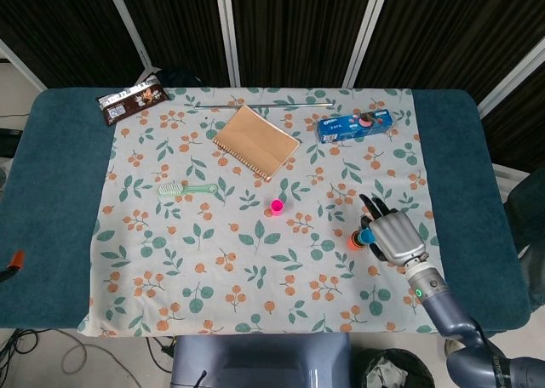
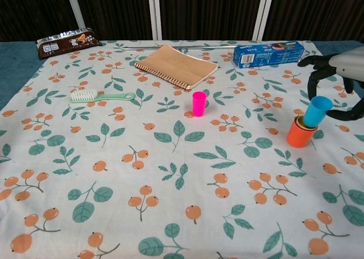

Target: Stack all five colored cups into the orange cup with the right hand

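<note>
1. The orange cup [image 2: 300,135] stands upright on the right side of the table, on the printed cloth [image 2: 170,174].
2. A blue cup [image 2: 316,111] sits in its mouth, tilted to the right and only partly sunk in; a yellow rim shows between the two.
3. The right hand [image 2: 341,71] is around the blue cup from the right, fingers spread and curved; whether they actually press on the cup I cannot tell.
4. From the head view the right hand [image 1: 396,237] leaves most of the stack in view.
5. A pink cup [image 2: 198,103] stands alone near the middle of the cloth, well apart from the stack.
6. Farther back lie a brown notebook [image 2: 176,65], a blue box [image 2: 266,53] and a thin metal rod [image 2: 176,46].
7. To the left are a green brush [image 2: 101,96] and a dark snack bar [image 2: 66,42].
</note>
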`<action>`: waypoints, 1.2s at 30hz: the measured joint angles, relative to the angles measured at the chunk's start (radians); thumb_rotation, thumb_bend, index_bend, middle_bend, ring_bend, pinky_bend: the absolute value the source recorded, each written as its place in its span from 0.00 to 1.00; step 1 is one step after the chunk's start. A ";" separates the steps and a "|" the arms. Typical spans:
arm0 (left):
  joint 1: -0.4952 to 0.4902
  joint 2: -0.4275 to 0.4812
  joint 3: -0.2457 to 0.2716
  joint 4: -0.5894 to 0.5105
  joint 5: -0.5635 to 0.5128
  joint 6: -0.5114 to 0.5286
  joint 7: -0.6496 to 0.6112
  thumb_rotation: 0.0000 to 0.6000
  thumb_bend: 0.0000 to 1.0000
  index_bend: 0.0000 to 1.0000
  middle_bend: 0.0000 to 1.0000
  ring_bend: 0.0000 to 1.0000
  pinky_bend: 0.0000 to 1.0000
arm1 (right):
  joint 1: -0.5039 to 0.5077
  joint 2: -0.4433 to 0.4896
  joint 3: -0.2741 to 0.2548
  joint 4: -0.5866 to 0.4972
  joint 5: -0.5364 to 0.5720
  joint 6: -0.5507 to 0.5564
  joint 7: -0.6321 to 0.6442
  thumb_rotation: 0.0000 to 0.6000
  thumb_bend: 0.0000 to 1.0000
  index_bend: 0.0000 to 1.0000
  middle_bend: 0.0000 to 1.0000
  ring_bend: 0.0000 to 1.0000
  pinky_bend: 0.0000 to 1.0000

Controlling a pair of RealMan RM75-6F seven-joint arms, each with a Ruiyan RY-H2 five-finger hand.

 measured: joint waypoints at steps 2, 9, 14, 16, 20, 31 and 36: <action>0.000 0.000 0.000 0.000 0.000 0.000 0.000 1.00 0.27 0.10 0.00 0.00 0.30 | 0.001 -0.002 -0.004 0.003 0.000 -0.001 0.000 1.00 0.46 0.47 0.00 0.12 0.53; 0.000 0.000 0.000 0.000 -0.001 0.000 0.000 1.00 0.27 0.10 0.00 0.00 0.30 | 0.004 -0.019 -0.010 0.014 0.004 0.006 -0.008 1.00 0.45 0.15 0.00 0.09 0.20; 0.000 0.000 -0.001 0.000 -0.001 -0.001 -0.001 1.00 0.27 0.10 0.00 0.00 0.30 | 0.010 -0.033 -0.005 0.020 0.020 0.016 -0.023 1.00 0.39 0.07 0.00 0.04 0.09; 0.000 0.000 -0.001 0.000 -0.002 -0.001 -0.001 1.00 0.27 0.10 0.00 0.00 0.30 | 0.012 -0.038 -0.001 0.020 0.024 0.022 -0.027 1.00 0.39 0.07 0.00 0.03 0.09; 0.000 0.001 -0.002 -0.002 -0.002 -0.001 -0.003 1.00 0.27 0.10 0.00 0.00 0.30 | 0.018 -0.039 0.007 0.017 0.035 0.027 -0.034 1.00 0.39 0.07 0.00 0.03 0.09; 0.000 0.000 0.001 -0.005 0.003 -0.001 -0.001 1.00 0.27 0.10 0.00 0.00 0.30 | 0.068 -0.014 0.063 -0.052 0.093 0.021 -0.066 1.00 0.39 0.10 0.00 0.03 0.09; 0.001 0.000 0.003 -0.005 0.006 0.000 -0.001 1.00 0.27 0.10 0.00 0.00 0.30 | 0.128 -0.025 0.109 -0.068 0.183 -0.012 -0.093 1.00 0.39 0.14 0.00 0.03 0.09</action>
